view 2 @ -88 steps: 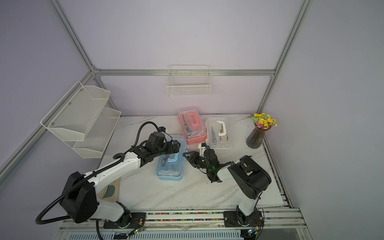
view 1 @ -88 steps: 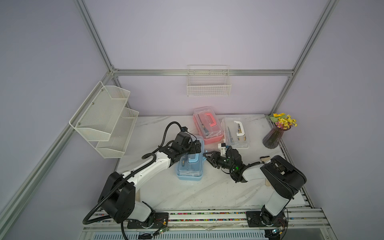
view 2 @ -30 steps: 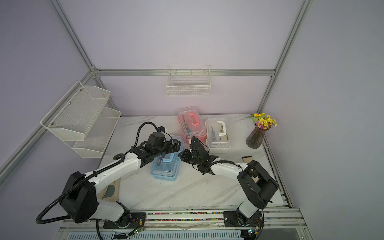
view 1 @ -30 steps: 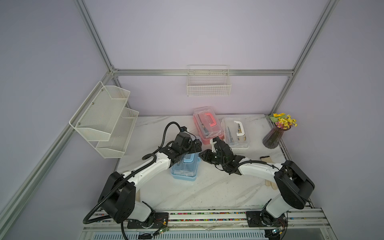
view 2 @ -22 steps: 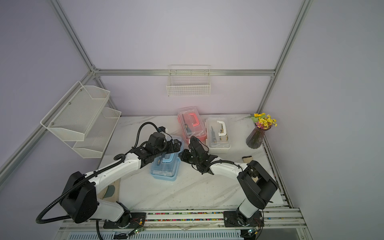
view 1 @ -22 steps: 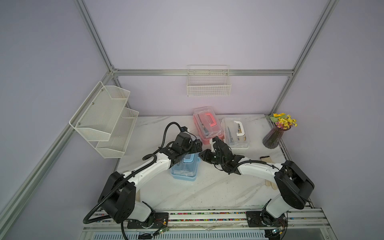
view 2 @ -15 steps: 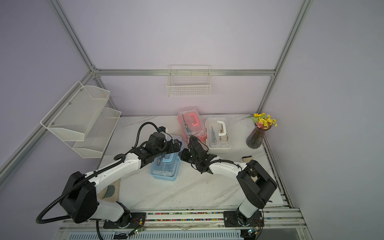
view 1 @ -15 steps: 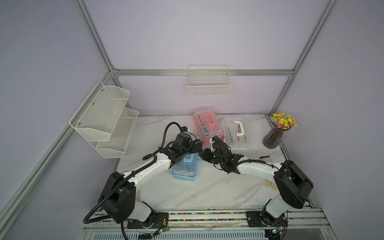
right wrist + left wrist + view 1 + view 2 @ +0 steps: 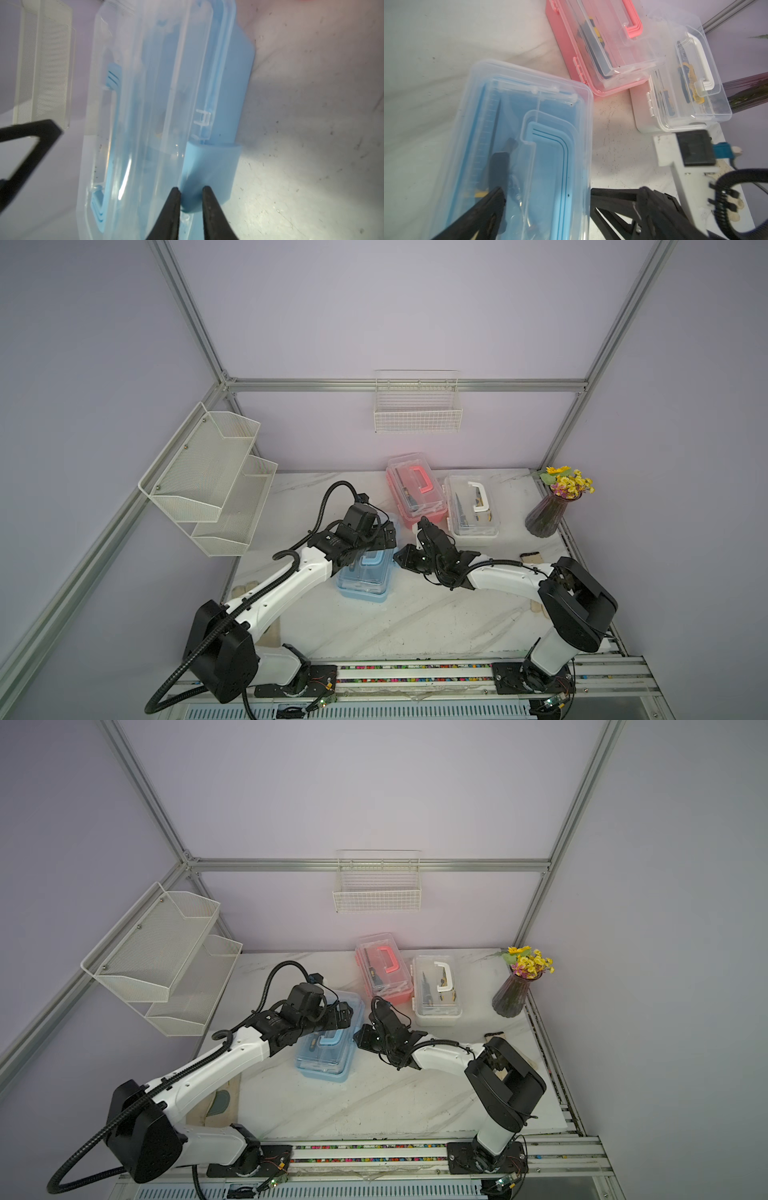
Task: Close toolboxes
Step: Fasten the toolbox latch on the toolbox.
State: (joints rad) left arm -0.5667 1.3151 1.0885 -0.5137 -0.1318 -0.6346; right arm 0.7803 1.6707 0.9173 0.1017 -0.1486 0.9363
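Blue toolbox (image 9: 365, 578) sits mid-table, lid down, nudged slightly toward my left arm. Right gripper (image 9: 191, 192) has reached its latch (image 9: 209, 166), jaws nearly together; pinching or pressing, I cannot tell. Left gripper (image 9: 548, 199) hovers above, spread wide. Latching looks imminent.

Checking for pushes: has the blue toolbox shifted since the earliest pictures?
Yes. The blue toolbox slid away from the white toolbox, toward the mesh shelf.
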